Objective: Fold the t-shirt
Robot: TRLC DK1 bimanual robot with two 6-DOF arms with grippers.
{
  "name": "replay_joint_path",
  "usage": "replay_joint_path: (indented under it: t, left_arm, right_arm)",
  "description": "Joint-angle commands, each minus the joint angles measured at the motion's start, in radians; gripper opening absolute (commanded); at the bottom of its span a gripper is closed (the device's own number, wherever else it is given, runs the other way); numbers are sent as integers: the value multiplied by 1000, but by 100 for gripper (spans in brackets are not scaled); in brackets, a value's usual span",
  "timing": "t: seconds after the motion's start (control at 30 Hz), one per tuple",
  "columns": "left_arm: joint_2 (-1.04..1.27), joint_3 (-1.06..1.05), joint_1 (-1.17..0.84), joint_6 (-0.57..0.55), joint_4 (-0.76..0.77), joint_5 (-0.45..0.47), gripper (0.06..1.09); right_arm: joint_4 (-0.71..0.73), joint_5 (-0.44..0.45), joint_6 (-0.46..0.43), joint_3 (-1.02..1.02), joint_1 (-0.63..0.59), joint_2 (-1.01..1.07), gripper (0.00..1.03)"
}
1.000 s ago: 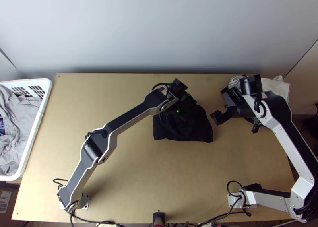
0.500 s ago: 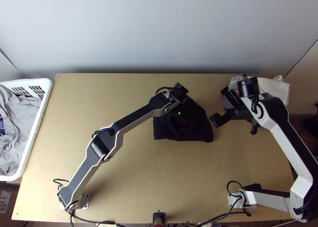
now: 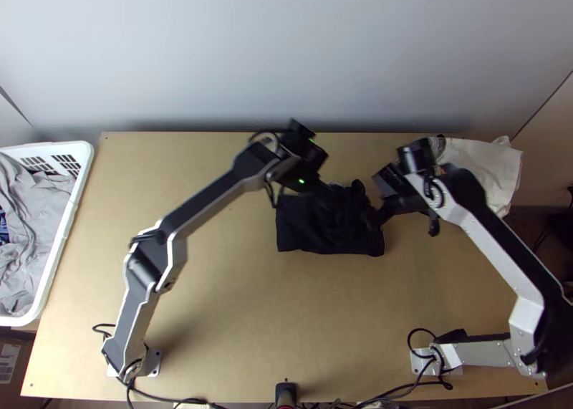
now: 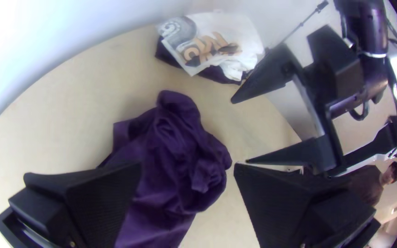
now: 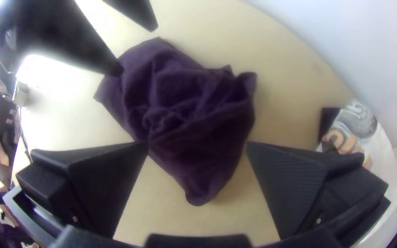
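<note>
Left gripper [image 4: 188, 166] just backed off the t-shirt [image 3: 304, 233], right gripper [image 5: 197, 144] swung in closer.
Both are hanging open, so you're probably lining up a fresh grab. Shirt's bunched mid-table [image 3: 243, 330], toward the far edge, and likely needs spreading first. Pale printed cloth [image 3: 485, 164] sits at the far right corner; mind the grippers bumping, they're pretty close.

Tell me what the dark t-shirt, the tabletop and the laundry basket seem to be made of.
T-shirt: matte fabric, perhaps cotton; it bunches in soft creases.
Tabletop: smooth wood or wood-look board, judging by its even tan surface and straight edges.
Basket: probably moulded plastic, white, with a rounded rim and regular slots.
</note>
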Motion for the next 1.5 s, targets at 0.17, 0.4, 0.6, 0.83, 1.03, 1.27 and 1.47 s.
replay_joint_path:
  t: [0.17, 0.4, 0.6, 0.83, 1.03, 1.27, 1.47]
  left_arm:
    - [-272, -280, 181, 65, -129, 0, 103]
    - [-327, -309, 192, 52, -139, 0, 103]
    - [-346, -332, 198, 60, -145, -11, 103]
    - [-379, -366, 262, 92, -175, -12, 103]
    - [-432, -409, 302, 104, -188, -12, 103]
    - [-553, -497, 324, 111, -192, -29, 103]
    - [-672, -629, 357, 120, -191, -45, 103]
  right_arm:
    - [105, -17, -6, 63, 211, 258, 99]
    - [199, -37, -41, -178, 98, 179, 99]
    - [207, -47, -133, -310, -71, 71, 99]
    - [194, -54, -162, -295, -94, -35, 99]
    - [193, -51, -159, -252, 90, -61, 99]
    - [194, -23, -156, -227, 245, -51, 99]
    - [279, 51, -223, -295, 328, -28, 99]
